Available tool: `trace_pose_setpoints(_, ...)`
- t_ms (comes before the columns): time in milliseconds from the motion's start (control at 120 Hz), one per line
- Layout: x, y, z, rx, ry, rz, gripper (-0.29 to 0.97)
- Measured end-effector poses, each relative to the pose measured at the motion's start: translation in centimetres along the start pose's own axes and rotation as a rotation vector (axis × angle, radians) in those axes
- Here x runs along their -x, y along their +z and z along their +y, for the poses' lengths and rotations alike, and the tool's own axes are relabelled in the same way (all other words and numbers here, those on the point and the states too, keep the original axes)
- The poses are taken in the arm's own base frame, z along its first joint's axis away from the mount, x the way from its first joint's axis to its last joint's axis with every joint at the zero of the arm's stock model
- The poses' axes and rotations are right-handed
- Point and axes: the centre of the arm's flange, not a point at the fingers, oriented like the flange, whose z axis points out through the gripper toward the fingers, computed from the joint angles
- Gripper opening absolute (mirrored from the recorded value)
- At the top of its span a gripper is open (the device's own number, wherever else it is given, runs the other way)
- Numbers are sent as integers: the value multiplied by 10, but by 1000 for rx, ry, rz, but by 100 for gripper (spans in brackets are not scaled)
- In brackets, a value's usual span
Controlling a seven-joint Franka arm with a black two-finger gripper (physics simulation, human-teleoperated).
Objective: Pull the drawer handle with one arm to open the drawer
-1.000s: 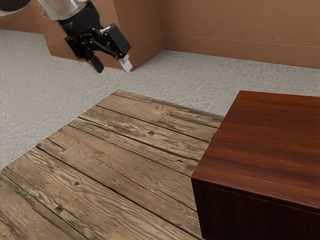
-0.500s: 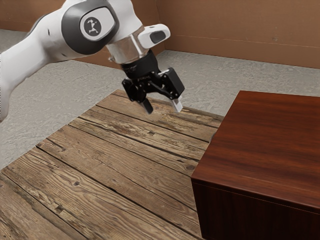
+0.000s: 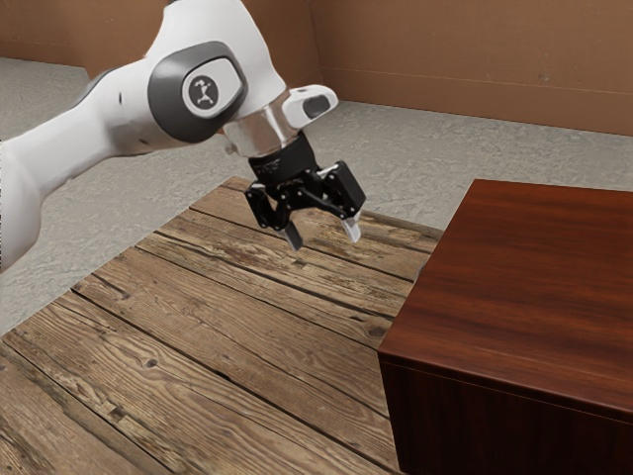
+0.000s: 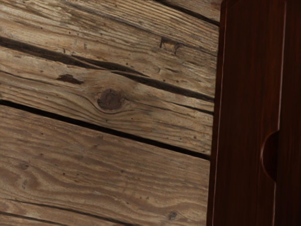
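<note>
Exterior view: my hand (image 3: 324,236) hovers open above the wooden surface (image 3: 218,327) — near the drawer cabinet (image 3: 524,287). Wrist view catches the cabinet's rounded handle (image 4: 270,154).

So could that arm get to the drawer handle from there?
Probably yes: the gripper hangs open over the table, with nothing between it and the cabinet bearing the handle.

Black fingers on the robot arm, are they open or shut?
Open: the arm's two fingers stand apart above the weathered wooden plank table, nothing between them.
</note>
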Motion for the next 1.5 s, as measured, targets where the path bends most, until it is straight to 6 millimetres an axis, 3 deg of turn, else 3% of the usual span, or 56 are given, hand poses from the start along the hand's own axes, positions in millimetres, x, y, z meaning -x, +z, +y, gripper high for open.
trace_pose_setpoints(392,-10,30,14,15,-42,61,68)
trace_pose_setpoints(792,-14,40,32,34,-50,100,68)
trace_pose_setpoints(1017,5,39,31,27,-57,92,68)
trace_pose_setpoints(1192,16,49,44,27,-37,83,68)
trace_pose_setpoints(1500,18,63,49,30,-31,89,68)
